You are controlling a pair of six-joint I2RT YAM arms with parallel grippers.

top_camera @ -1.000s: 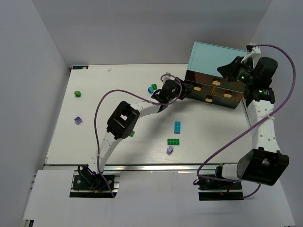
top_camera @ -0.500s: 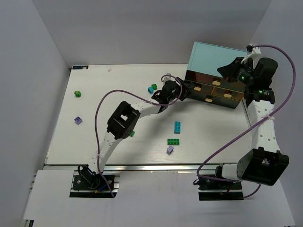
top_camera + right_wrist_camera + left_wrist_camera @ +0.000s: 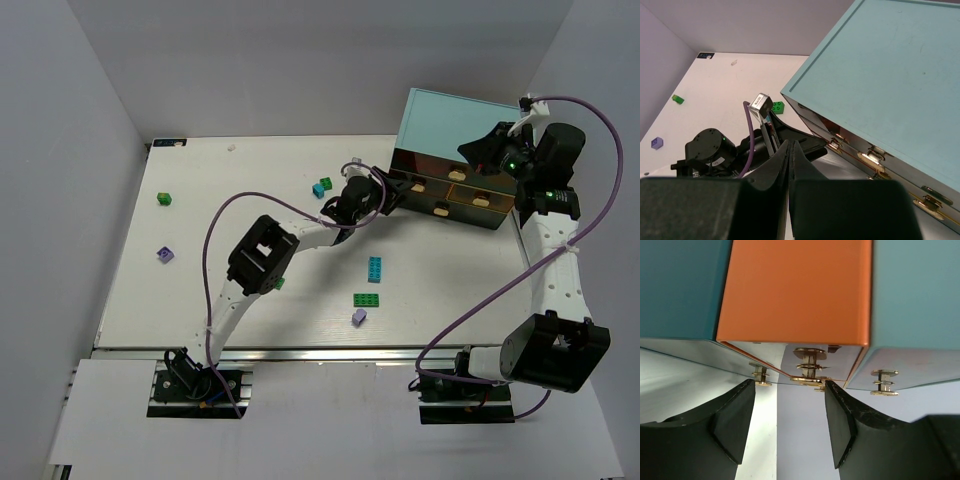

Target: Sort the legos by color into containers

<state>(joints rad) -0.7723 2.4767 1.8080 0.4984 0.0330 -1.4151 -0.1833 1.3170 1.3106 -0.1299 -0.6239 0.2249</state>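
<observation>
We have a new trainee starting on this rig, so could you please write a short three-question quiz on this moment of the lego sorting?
1. True or false: the right gripper, by the teal cabinet, is shut.
2. The left gripper has its open jaws facing: A) a drawer handle; B) a cyan brick; C) bare table only.
3. What colour is the brick lying closest to the flat green brick?
Key: 1 true; 2 A; 3 the lavender brick.
</observation>
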